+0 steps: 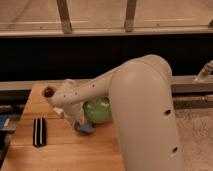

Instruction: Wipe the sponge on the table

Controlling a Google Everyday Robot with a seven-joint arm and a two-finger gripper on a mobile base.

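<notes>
The blue-grey sponge [86, 128] is held a little above the light wooden table [65, 150], just in front of the green bowl's left edge. My gripper [78, 123] reaches down from the white arm's wrist and is shut on the sponge's left part, holding it above the tabletop. Most of the sponge shows past the gripper. The arm's wrist [55, 96] hangs over the table's back left.
A green bowl [98, 110] stands right behind the sponge, partly hidden by the arm. A black-and-white striped oblong [39, 131] lies at the table's left. The arm's large white body [145, 120] fills the right side. A dark wall and rail run behind the table.
</notes>
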